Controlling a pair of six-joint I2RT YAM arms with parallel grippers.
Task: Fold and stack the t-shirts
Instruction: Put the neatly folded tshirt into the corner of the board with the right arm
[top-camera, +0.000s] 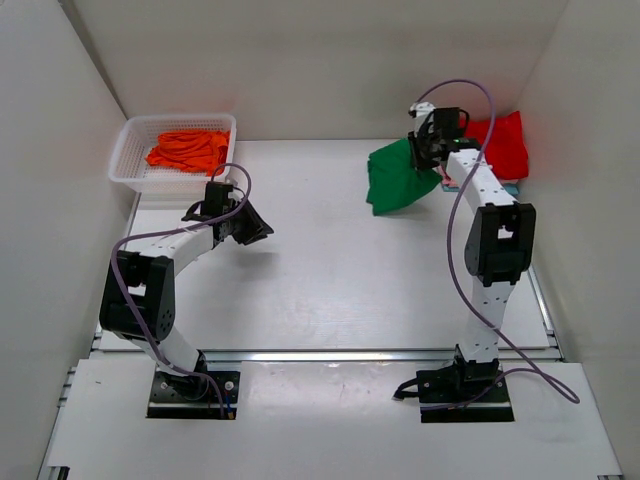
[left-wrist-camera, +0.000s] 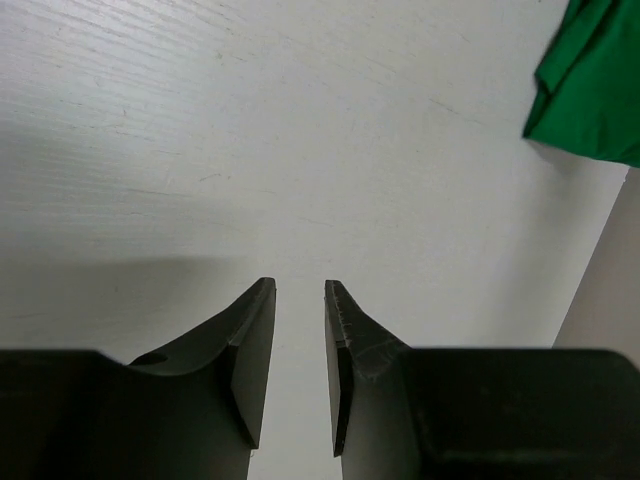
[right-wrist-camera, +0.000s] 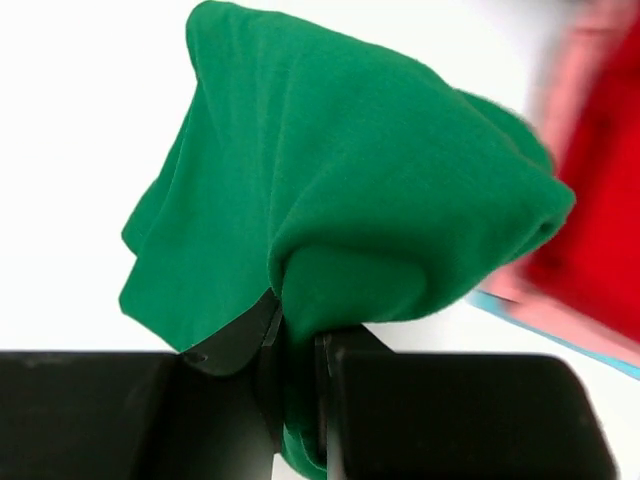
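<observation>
Right gripper (right-wrist-camera: 295, 335): I read its jaws as pinched shut on a bunched fold of the green t-shirt (right-wrist-camera: 340, 190). The cloth is squeezed between the two fingers and bulges above them in a rounded hump. From the top view, this gripper sits at the far right of the worktop (top-camera: 330, 270), and the green cloth hangs from it in a loose crumpled mass to its left. I cannot tell whether the lower edge rests on the surface. Just beyond and to the right of the gripper, the red t-shirt (top-camera: 503, 145) lies heaped in the far right corner against the side wall (top-camera: 590, 120). In the right wrist view, a pink edge (right-wrist-camera: 545, 300) and a teal edge (right-wrist-camera: 590, 348) of cloth show beneath the red one, too blurred for me to make out their shape. Left gripper (left-wrist-camera: 300, 290): its jaws stand a narrow gap apart with nothing between them, over bare worktop at the left centre. It is well apart from the green t-shirt, and only a corner of that shirt enters the upper right of its wrist view. Beyond this gripper, in the far left corner, stands the white lattice basket (top-camera: 130, 165), with the orange t-shirt (top-camera: 187, 150) crumpled inside it.
</observation>
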